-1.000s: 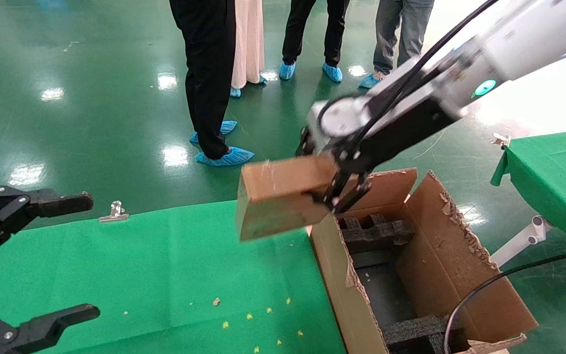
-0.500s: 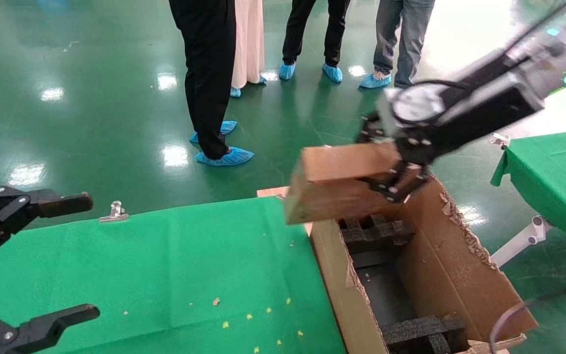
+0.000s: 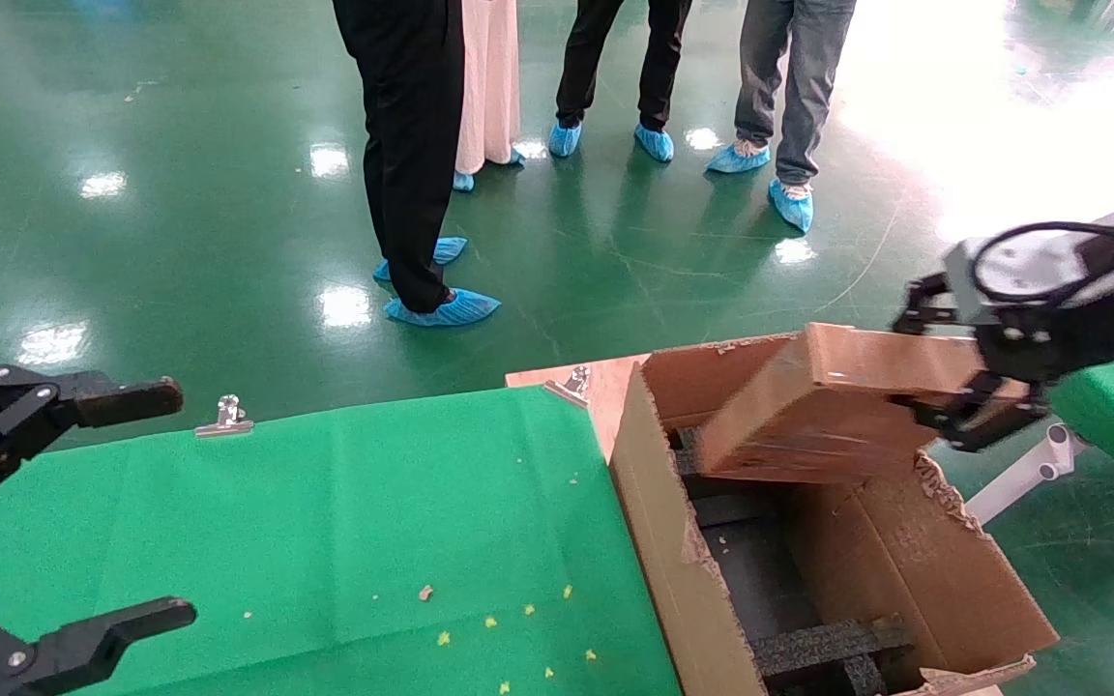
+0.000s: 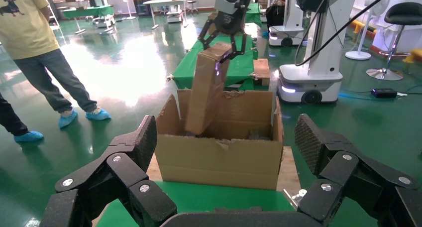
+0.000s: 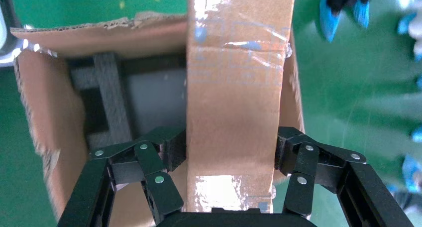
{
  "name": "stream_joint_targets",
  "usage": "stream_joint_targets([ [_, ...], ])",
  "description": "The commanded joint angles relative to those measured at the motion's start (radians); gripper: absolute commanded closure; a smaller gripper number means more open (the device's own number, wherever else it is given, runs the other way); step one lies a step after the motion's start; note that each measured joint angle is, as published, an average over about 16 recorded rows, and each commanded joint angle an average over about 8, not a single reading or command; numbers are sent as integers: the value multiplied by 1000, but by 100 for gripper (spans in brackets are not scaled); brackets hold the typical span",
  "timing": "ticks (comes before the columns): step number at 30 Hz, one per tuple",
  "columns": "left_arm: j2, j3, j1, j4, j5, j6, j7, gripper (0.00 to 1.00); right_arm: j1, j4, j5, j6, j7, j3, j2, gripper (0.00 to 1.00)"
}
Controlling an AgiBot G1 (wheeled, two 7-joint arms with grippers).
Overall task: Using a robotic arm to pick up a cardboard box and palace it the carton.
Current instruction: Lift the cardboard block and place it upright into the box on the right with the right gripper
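Green glossy floor, green-cloth tabletop, several bystanders' legs in blue shoe covers behind. Right gripper jaws clamped on the one cardboard box: small, flat, worn brown, clear tape strip across its face. Box sticks out ahead of the jaws, tilted, far end dipping into the one carton, which sits below the jaws with ragged flaps and black foam blocks inside. Left gripper parked over the tabletop, jaws wide apart, holding nothing.
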Motion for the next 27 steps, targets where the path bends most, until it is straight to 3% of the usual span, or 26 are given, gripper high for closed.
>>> stream_joint_targets([
  [1, 0, 0, 0, 0, 0, 0, 0, 0, 24, -1, -5, 0, 2, -36, 20, 100],
  [15, 0, 1, 0, 0, 0, -1, 0, 0, 46, -5, 25, 6, -13, -212, 48, 100],
  [23, -1, 1, 0, 0, -1, -1, 1, 0, 46, -2, 23, 11, -16, -223, 41, 100],
  [27, 0, 1, 0, 1, -1, -1, 1, 0, 23, -17, 45, 34, 49, -221, 44, 100],
])
